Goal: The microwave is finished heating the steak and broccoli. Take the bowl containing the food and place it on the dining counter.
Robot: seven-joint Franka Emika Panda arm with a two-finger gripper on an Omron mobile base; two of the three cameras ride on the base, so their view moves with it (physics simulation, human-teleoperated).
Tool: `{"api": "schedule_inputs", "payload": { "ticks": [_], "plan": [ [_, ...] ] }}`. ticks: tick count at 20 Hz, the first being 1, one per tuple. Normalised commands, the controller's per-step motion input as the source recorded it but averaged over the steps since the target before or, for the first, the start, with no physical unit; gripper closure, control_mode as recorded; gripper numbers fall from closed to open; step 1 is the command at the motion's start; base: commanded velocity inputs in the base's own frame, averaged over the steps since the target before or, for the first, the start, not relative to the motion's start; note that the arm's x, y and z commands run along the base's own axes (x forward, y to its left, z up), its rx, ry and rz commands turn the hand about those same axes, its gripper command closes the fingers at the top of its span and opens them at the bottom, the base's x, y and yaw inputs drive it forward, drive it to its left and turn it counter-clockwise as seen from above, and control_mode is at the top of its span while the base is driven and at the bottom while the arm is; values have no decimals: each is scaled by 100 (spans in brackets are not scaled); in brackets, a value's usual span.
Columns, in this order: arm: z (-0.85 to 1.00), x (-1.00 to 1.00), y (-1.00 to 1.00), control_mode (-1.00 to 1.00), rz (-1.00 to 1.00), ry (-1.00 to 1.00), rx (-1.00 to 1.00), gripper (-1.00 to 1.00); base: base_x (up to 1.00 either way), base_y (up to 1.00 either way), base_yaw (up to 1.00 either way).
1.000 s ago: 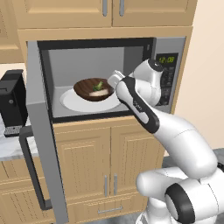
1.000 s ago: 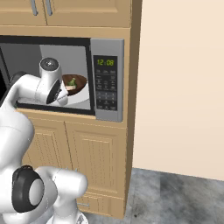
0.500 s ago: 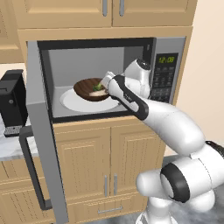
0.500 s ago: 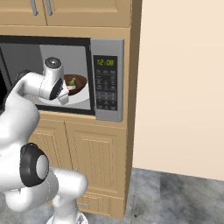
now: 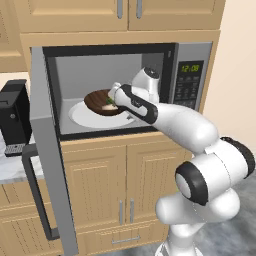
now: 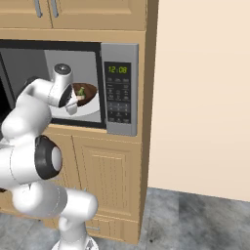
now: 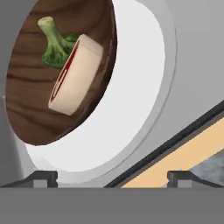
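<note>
Reaching further into the open microwave (image 5: 120,90) than a second before, the end effector (image 7: 113,178) had advanced from the door opening to the near rim of the bowl (image 5: 102,102); in the hand view its two dark fingertips (image 7: 43,178) stood spread wide and pinched nothing, the bowl lying beyond them rather than between them. Nearest stood the swung-open microwave door (image 5: 47,150); behind it the white forearm crossed the sill; farther in, the bowl sat on the white turntable plate (image 5: 87,116), unmoved over that second. Inside it the steak (image 7: 74,74) lay against the broccoli (image 7: 54,46), touching. Judged from this, the approach was nearly complete and the grasp not yet made; the carry to the dining counter remained. Legible writing: the green clock (image 6: 117,70) read 12:08; keypad labels were too small to read.
</note>
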Motion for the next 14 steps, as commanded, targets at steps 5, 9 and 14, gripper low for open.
{"api": "schedule_inputs", "payload": {
  "ticks": [5, 9, 14],
  "plan": [
    [-17, 42, 12, -100, 0, 4, 0, -100, 0, 0, 0],
    [-28, 40, 11, -100, 0, 3, 0, -100, 0, 0, 0],
    [-20, 43, 12, -100, 0, 2, 0, -100, 0, 0, 0]
  ]
}}
